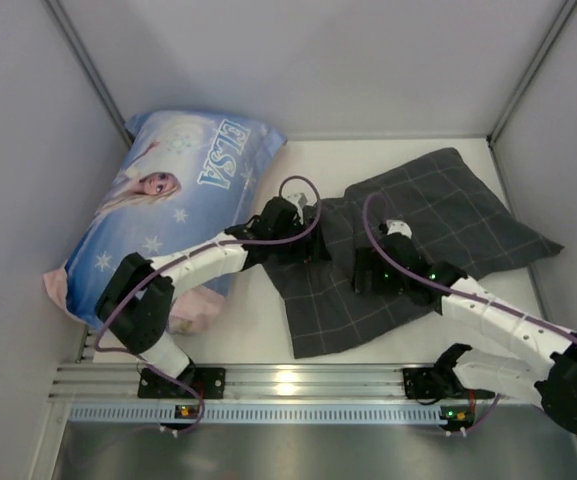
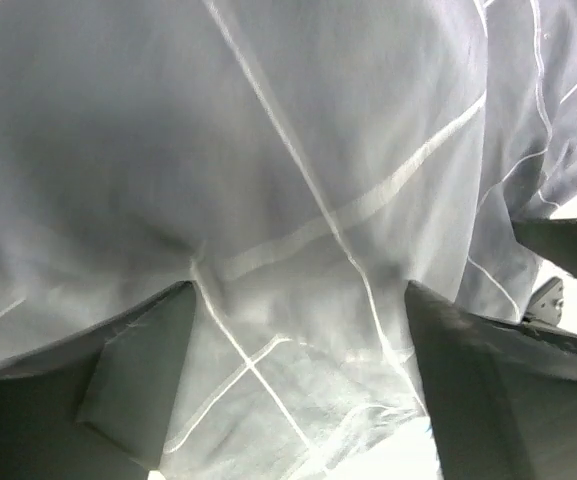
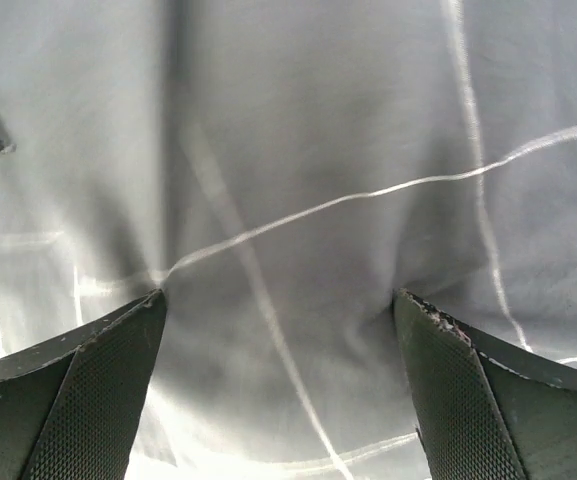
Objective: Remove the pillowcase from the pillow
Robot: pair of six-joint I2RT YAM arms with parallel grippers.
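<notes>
- At the far left a blue pillow [image 1: 168,190] printed with a cartoon girl lies slanted along the left wall. One end is in the far corner and the other is near my left arm's base.
- My left arm reaches diagonally away from the near edge, passing over the blue pillow's inner edge, and ends on the dark fabric.
- My left gripper [image 2: 299,285] is at the left edge of the pillowcase [image 1: 448,210]. Its jaws stand apart and clamp nothing. From the wrist, grey checked cloth fills the gap between my two dark fingers [image 2: 138,390] and bulges toward the camera.
- The pillowcase is dark grey with thin light grid lines. It lies on the white table [image 1: 258,320], spread from the middle toward the far right wall.
- Its near left part lies flat and thin, with a corner reaching toward the near rail. Its far right part is plumper and raised.
- The pillow itself is hidden from me; only the case's cloth shows.
- My right gripper [image 3: 279,293] is on the middle of the pillowcase, just right of my left one, and the two are near but apart.
- Its jaws are spread wide and hold nothing. From the wrist, smooth grey cloth crossed by a pale line lies between and beyond the ribbed fingers [image 3: 468,400].
- My right arm bends back from there to its elbow at the near right corner.
</notes>
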